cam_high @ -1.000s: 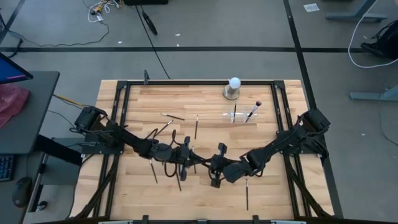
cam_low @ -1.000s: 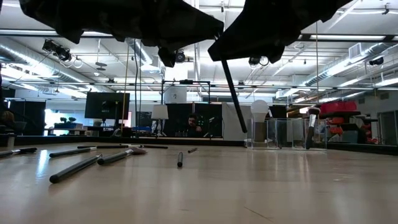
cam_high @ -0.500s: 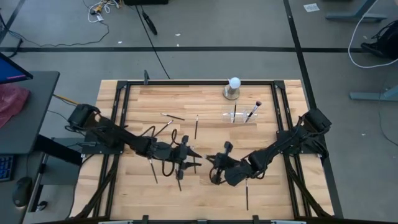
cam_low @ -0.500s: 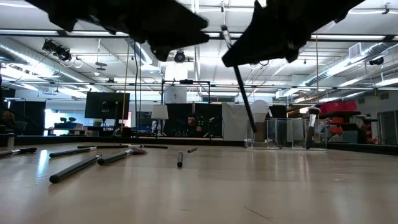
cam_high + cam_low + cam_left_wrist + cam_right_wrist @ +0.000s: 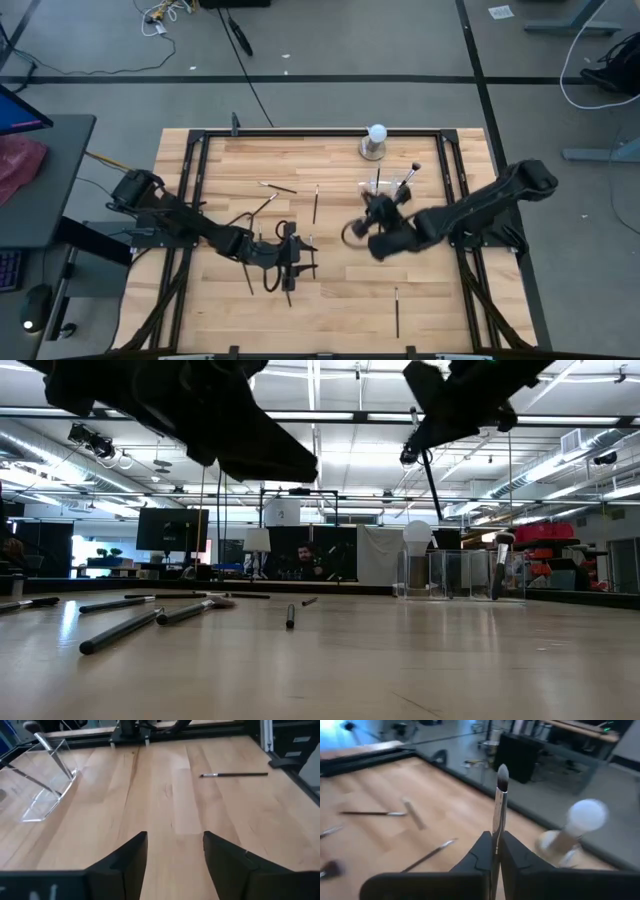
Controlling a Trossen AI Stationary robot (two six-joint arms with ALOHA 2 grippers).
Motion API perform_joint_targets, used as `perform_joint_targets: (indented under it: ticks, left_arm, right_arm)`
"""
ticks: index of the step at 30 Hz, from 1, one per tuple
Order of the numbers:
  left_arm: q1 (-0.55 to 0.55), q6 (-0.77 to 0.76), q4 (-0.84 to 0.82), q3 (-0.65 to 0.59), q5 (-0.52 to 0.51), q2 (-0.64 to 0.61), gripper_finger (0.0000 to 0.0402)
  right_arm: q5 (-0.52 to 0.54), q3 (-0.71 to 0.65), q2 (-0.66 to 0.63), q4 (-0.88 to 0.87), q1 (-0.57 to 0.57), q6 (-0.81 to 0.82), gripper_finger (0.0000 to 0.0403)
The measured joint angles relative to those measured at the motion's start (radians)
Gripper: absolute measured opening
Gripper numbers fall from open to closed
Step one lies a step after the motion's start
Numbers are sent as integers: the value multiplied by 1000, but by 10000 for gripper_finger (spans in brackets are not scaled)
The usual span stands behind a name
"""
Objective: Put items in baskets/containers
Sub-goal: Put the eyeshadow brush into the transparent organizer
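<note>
My right end effector (image 5: 383,212) is clamped on a makeup brush (image 5: 499,802), bristle tip up between the fingers, hovering above the surface just in front of the clear tray (image 5: 388,183) near the far edge, right of centre. Two brushes already stand leaning in that tray (image 5: 42,785), beside the white ball on its grey base (image 5: 374,142). My left end effector (image 5: 296,257) hangs over the middle-left, fingers apart and empty. Loose brushes lie scattered across the left half (image 5: 120,630), and one lies alone near the front edge (image 5: 396,312).
</note>
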Motion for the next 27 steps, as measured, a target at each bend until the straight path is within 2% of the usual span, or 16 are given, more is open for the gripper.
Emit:
perform_joint_targets:
  ticks: [6, 12, 15, 20, 23, 27]
  left_arm:
    - [-3, -2, 41, -1, 2, 47, 186]
    - [-16, 5, 68, 0, 4, 51, 186]
    - [-23, 5, 66, 0, 4, 51, 186]
    - [-32, 6, 68, 0, 4, 51, 186]
    - [-32, 6, 68, 0, 4, 51, 186]
    - [-29, 6, 68, 0, 4, 51, 186]
  right_arm:
    - [-93, -1, -14, 61, -189, -202, 11]
    - [-221, -101, -14, 338, -351, -376, 11]
    - [-303, -189, -14, 496, -403, -386, 11]
    - [-331, -328, -14, 739, -439, -352, 11]
    - [-333, -383, -14, 806, -441, -294, 11]
    - [-347, -431, -14, 813, -441, -218, 11]
